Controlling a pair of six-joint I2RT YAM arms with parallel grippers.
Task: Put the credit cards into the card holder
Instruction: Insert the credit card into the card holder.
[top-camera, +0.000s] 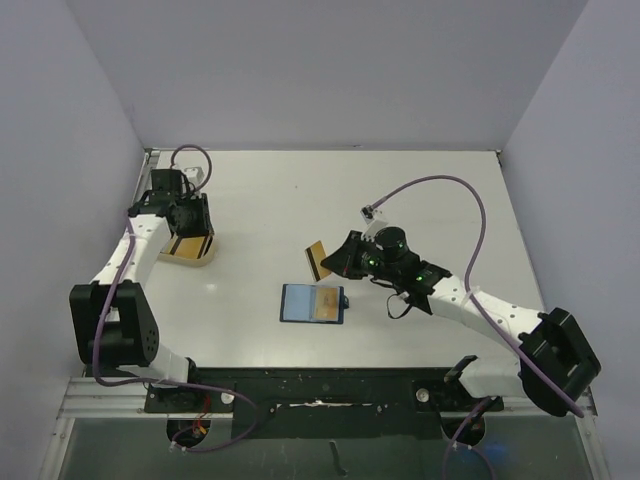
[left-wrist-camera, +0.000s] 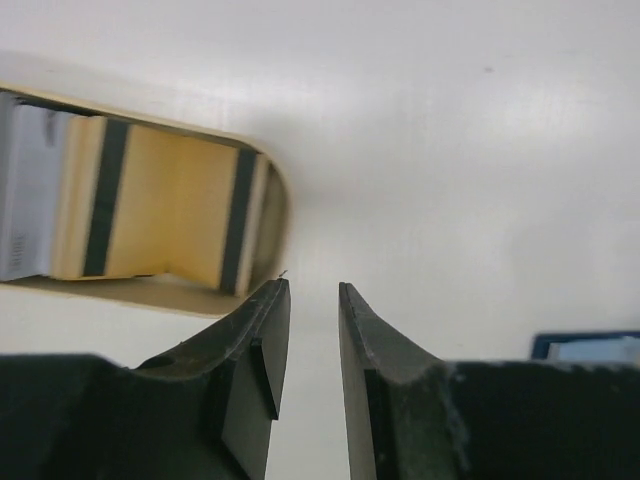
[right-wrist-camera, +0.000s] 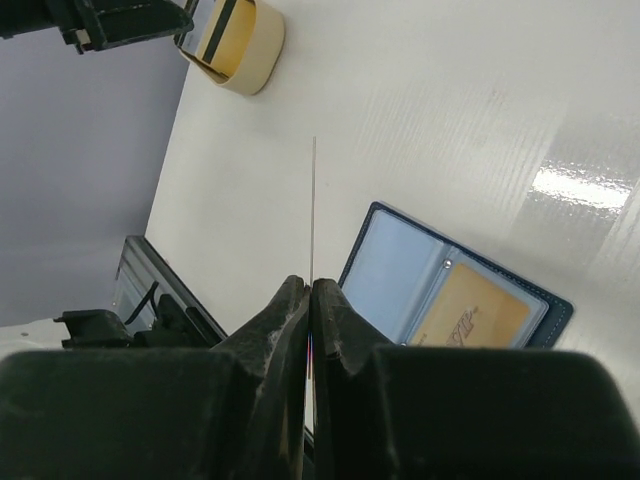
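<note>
The card holder (top-camera: 313, 303) lies open on the white table, dark blue outside and light blue inside, with a tan credit card (right-wrist-camera: 475, 310) in one pocket. My right gripper (top-camera: 335, 258) is shut on another tan credit card (top-camera: 317, 260), held on edge just beyond the holder. In the right wrist view this card (right-wrist-camera: 313, 200) is a thin line rising from the closed fingertips (right-wrist-camera: 311, 285), beside the card holder (right-wrist-camera: 450, 290). My left gripper (left-wrist-camera: 313, 290) stands open with a narrow gap and nothing in it, right next to the tray's rounded end. More tan striped cards (left-wrist-camera: 170, 215) lie in that tray.
The beige shallow tray (top-camera: 205, 258) sits at the left of the table under the left gripper; its rim (left-wrist-camera: 278, 205) is close to the left fingertip. The tray (right-wrist-camera: 262, 50) also shows far off in the right wrist view. Grey walls enclose the table on three sides.
</note>
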